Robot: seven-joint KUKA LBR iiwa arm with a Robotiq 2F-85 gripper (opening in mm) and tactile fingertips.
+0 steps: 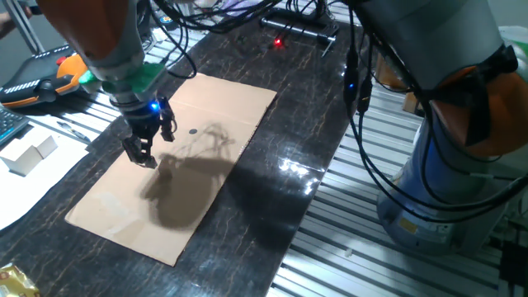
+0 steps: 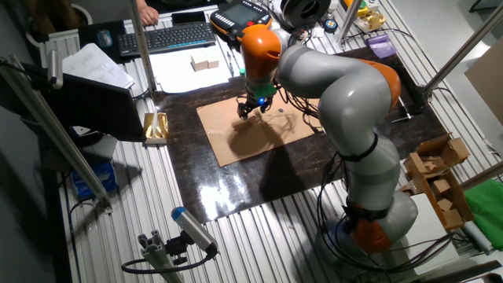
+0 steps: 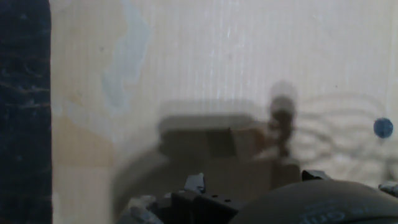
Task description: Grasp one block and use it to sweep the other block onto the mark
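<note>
My gripper [image 1: 142, 153] hangs low over the left part of the brown cardboard [image 1: 124, 206], fingers pointing down, close to the sheet. The mark [image 1: 194, 130] is a small dark dot to the right of the gripper; in the hand view it [image 3: 383, 127] sits at the far right edge. The hand view is blurred. It shows the gripper's shadow and a small tan patch [image 3: 247, 140] just ahead of the gripper [image 3: 254, 179]. I cannot tell if that patch is a cube. No cube shows clearly in either fixed view. The gripper also shows in the other fixed view [image 2: 247, 108].
Two larger pale blocks [image 1: 29, 153] lie on white paper left of the cardboard. An orange-black pendant [image 1: 41, 82] and a keyboard [image 2: 161, 38] lie behind. Cables [image 1: 363, 99] hang at the right. The dark table top [image 1: 272, 198] surrounds the cardboard.
</note>
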